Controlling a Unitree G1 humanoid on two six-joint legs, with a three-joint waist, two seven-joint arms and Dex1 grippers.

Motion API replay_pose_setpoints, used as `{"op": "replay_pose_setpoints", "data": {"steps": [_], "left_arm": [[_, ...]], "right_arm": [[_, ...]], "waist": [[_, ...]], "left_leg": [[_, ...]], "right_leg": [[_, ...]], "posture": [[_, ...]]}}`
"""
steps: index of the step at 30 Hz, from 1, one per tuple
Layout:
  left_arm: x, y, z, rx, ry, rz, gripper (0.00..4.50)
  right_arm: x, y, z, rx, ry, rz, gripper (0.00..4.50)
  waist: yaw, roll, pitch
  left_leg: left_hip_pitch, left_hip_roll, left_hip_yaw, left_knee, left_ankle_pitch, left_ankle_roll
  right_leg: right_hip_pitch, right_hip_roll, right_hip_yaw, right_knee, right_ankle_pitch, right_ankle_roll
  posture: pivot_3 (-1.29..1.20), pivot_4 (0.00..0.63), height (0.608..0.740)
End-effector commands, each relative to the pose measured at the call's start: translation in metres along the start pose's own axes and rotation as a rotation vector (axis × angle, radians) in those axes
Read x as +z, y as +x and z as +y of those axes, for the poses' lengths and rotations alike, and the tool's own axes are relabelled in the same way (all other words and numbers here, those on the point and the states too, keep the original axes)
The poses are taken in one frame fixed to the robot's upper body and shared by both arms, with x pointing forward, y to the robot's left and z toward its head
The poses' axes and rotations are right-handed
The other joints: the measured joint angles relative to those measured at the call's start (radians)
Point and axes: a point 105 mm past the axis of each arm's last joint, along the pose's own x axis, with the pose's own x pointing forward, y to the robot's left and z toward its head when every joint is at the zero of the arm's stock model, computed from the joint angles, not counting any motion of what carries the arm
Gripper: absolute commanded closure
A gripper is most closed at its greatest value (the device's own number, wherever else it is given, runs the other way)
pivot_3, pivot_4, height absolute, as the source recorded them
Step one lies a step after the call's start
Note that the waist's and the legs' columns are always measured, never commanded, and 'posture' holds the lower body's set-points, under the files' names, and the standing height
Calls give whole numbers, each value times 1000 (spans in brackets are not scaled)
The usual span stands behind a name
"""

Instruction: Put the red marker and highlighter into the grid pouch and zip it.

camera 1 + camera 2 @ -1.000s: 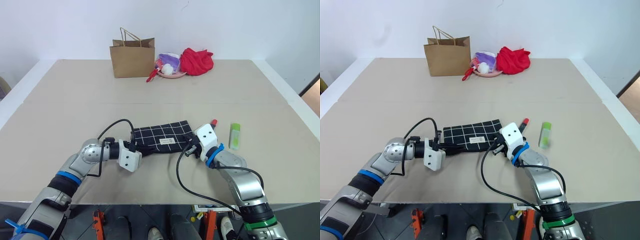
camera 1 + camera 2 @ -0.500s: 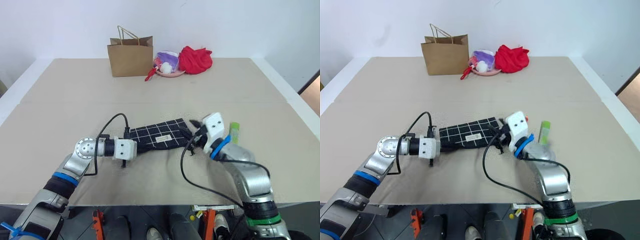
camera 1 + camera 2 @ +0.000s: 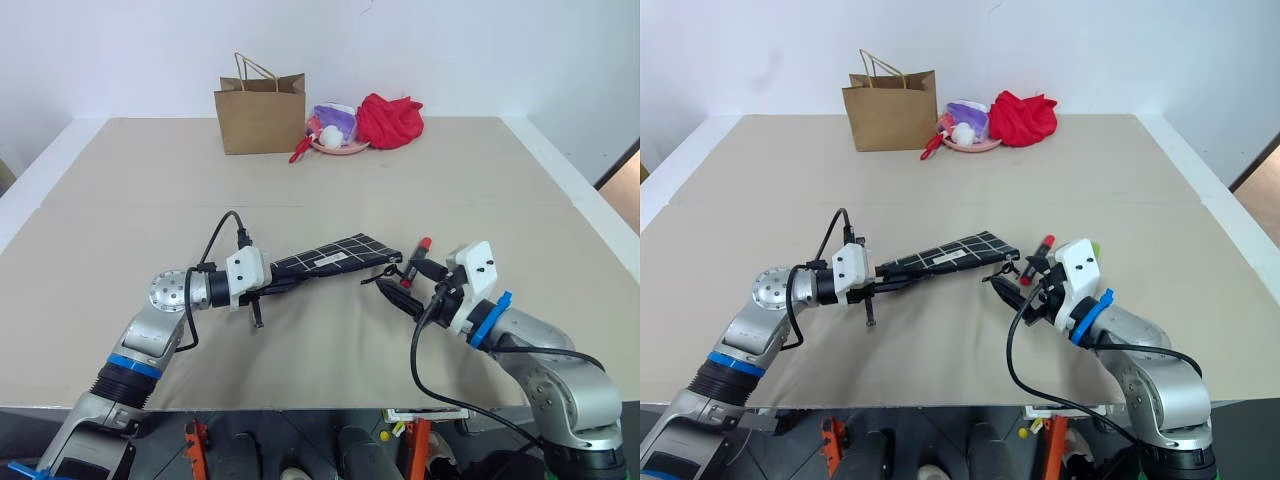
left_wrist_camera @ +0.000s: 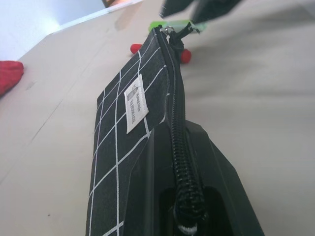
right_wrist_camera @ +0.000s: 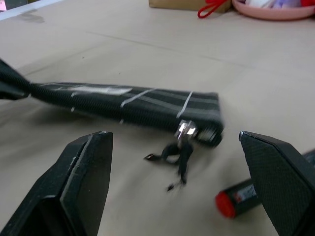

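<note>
Holding the grid pouch (image 3: 330, 259) clamped in the left tool (image 3: 268, 287), bring the gaping right tool (image 3: 400, 277) squarely onto the zipper pull (image 5: 183, 133).

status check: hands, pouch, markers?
Left hand shut on grid pouch, lifted off table. Right hand open, at the zipper pull. Red marker on table, not in pouch.

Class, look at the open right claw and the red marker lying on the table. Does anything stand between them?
Nothing solid. The right claw is open, with the red marker on the table close to one finger. The grid pouch's dangling zipper pull hangs nearby, in front of the claw's middle, not across the way to the marker.
</note>
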Motion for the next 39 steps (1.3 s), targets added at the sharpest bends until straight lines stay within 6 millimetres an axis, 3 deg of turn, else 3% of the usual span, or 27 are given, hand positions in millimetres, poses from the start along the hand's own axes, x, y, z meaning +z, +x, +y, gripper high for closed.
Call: {"op": "replay_pose_setpoints", "data": {"steps": [1,3,6,12,13,14,22,25,28,36,39], "left_arm": [[10,-3,4,26,32,-28,4500],[10,-3,4,25,36,-28,4500],[12,-2,3,24,41,-32,4500],[12,-1,4,31,40,-37,4500],[12,-1,4,32,41,-37,4500],[12,-1,3,33,41,-38,4500],[13,1,3,39,37,-45,4500],[13,0,3,41,35,-44,4500],[13,0,3,40,34,-44,4500],[14,1,2,44,28,-47,4500],[14,0,2,47,25,-46,4500]], "right_arm": [[11,1,5,7,-6,-48,84],[10,3,5,2,7,-54,84],[8,7,1,-16,16,-55,903],[-2,20,-3,-37,48,-42,3943],[-2,22,-3,-36,48,-41,4360],[-3,24,-2,-35,45,-39,4450],[-3,28,1,-21,40,-36,4450],[-2,26,-1,-22,120,-37,3460],[-2,27,-3,-52,66,-31,2064],[-2,30,-7,-74,99,-42,2064],[-1,30,-8,-71,99,-45,3023]], "waist": [[0,0,0],[1,0,0],[1,0,0],[2,0,0],[2,0,0],[2,0,0],[2,0,0],[2,0,0],[2,0,0],[2,0,0],[2,0,0]], "left_leg": [[0,0,0,0,0,0],[0,0,0,0,0,0],[0,0,0,0,0,0],[-1,0,0,0,0,0],[-1,0,0,0,0,0],[-1,0,0,0,0,0],[-1,0,0,0,0,0],[-1,0,0,0,0,0],[-1,0,0,0,0,0],[-1,0,0,0,0,0],[-1,0,0,0,0,0]], "right_leg": [[0,0,0,0,0,-1],[0,0,0,0,0,-1],[0,0,0,0,1,2],[0,0,0,0,0,2],[0,0,0,0,0,2],[0,0,0,0,0,2],[0,0,0,0,0,2],[0,0,0,0,0,2],[0,0,0,0,0,2],[0,0,0,0,0,2],[0,0,0,0,0,2]], "posture": [[0,150,740],[0,150,740],[0,150,740],[0,150,740],[0,150,740],[0,150,740],[0,150,740],[0,150,740],[0,150,740],[0,150,740],[0,150,740]]}}
